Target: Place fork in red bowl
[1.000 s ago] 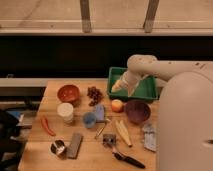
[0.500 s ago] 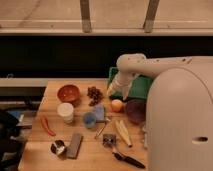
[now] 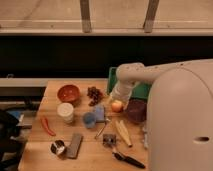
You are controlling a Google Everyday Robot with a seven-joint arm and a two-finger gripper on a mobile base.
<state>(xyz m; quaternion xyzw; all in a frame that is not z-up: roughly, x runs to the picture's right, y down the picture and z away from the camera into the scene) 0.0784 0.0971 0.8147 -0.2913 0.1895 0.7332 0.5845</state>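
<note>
Fork [image 3: 102, 130] lies flat on the wooden table [image 3: 90, 152], outside the red bowl [image 3: 68, 93], to that bowl's right and nearer the front edge, well apart. Gripper [image 3: 117, 97] hangs right of the bowl, claw released, grasping nothing.

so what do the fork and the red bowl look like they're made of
Fork: likely metal, dull silvery-grey, thin and straight. Red bowl: probably glazed ceramic or plastic; its glossy orange-red inside catches light. Gripper hangs over the orange fruit, away from both.
</note>
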